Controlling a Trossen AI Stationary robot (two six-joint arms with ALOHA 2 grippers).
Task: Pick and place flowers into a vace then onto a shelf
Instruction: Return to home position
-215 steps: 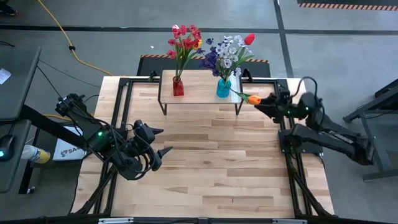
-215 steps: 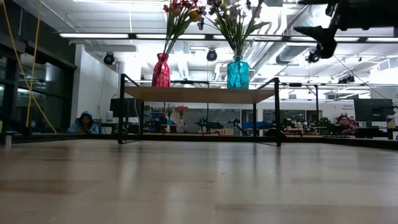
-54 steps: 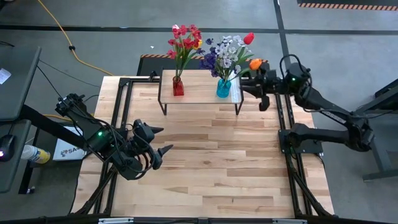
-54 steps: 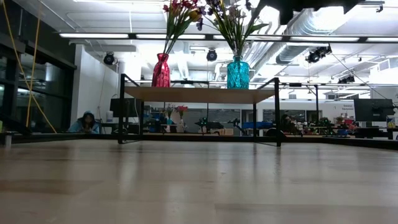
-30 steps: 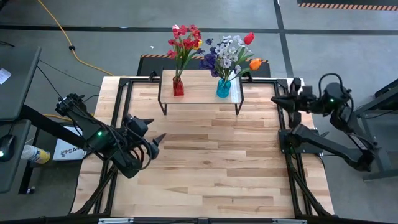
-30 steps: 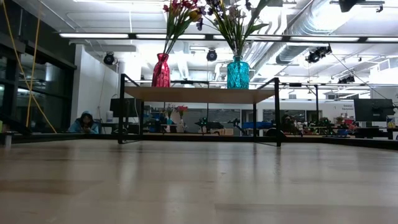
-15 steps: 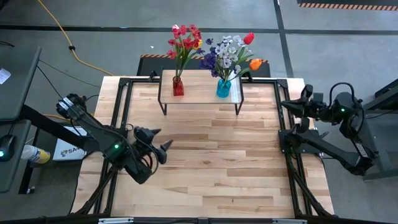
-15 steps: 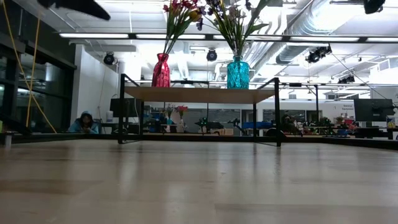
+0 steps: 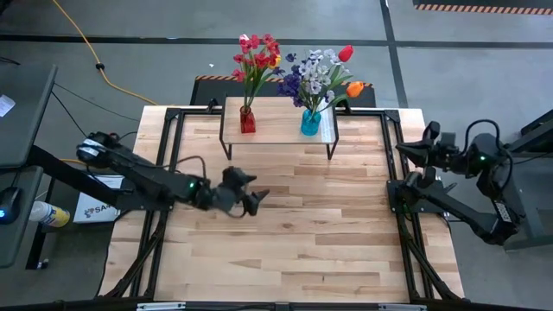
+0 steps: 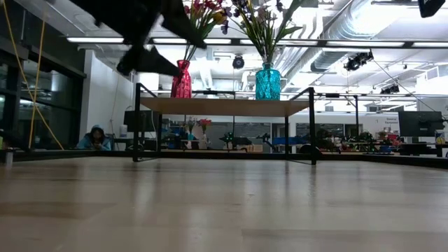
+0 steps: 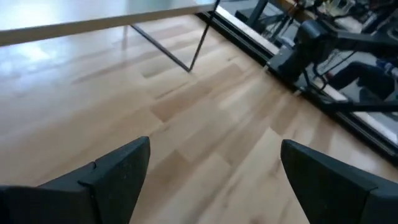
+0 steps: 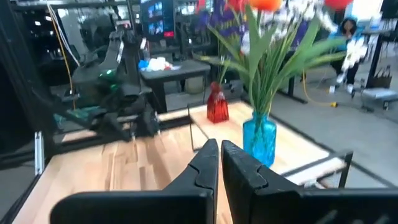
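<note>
The flowers [image 9: 256, 53] stand in a red vase [image 9: 248, 121] and a blue vase [image 9: 310, 123] on the shelf [image 9: 276, 131] — the high view shows this. The left gripper [image 9: 257, 200] hovers mid-table, and its wrist view shows the fingers spread wide and empty. The right gripper [image 9: 404, 149] is at the table's right edge — its wrist view shows the fingers pressed together on nothing

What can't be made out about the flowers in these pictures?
Low view: the flowers lose their heads to the top edge; the left gripper covers some stems above the red vase.
Left wrist view: only the shelf edge shows; everything on it is out of frame.
Right wrist view: blooms blurred, cropped at the top.
</note>
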